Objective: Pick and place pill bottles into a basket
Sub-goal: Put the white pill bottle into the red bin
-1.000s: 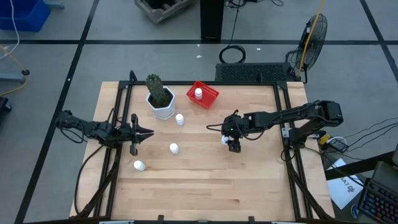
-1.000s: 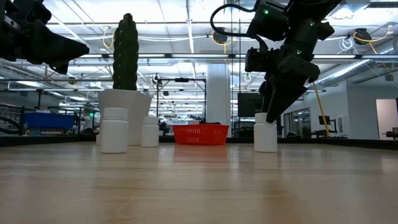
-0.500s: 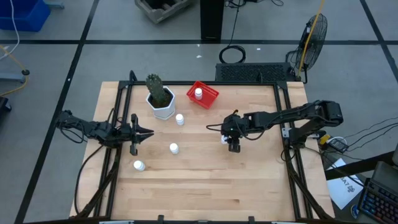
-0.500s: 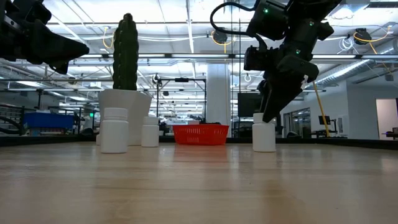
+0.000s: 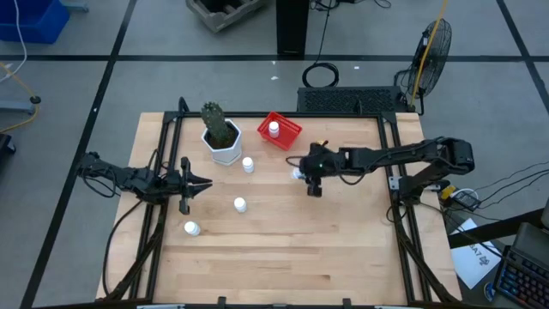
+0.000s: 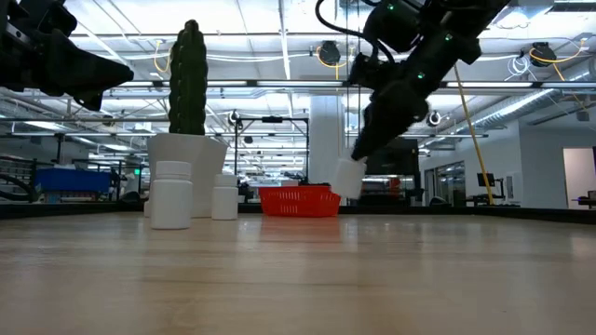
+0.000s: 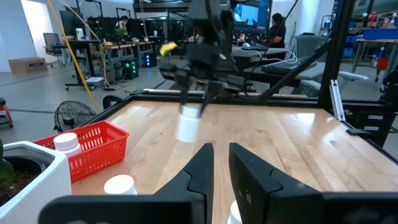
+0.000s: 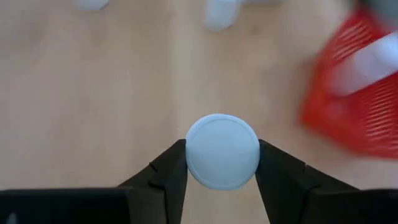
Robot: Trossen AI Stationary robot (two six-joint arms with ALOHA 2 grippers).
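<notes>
My right gripper (image 5: 303,176) is shut on a small white pill bottle (image 5: 296,173) held above the table, a little to the near right of the red mesh basket (image 5: 281,131). One bottle (image 5: 274,128) lies in the basket. Three more bottles stand upright on the table: one (image 5: 248,164) beside the white cactus pot (image 5: 226,151), one (image 5: 240,204) mid-table and one (image 5: 191,228) nearer the front left. My left gripper (image 5: 206,183) waits shut and empty at the table's left side. My right gripper pinches the bottle between its two fingers (image 8: 171,171), one on each side of its upper part, just below the round cap (image 8: 222,150). The fingers come from above, slanting down. The bottle (image 6: 347,177) hangs tilted below them, clear of the table.
The hexagonal pot with its tall cactus (image 6: 188,79) stands just left of the basket (image 6: 300,200). Black rails (image 5: 390,163) run along the table's left and right sides. Bare wood lies between the held bottle and the basket.
My right gripper has lifted the bottle off the table and carried it toward the far left, toward the basket. The bottle, upright on the wood before, now hangs tilted and clear. The gripper has tipped with it.
</notes>
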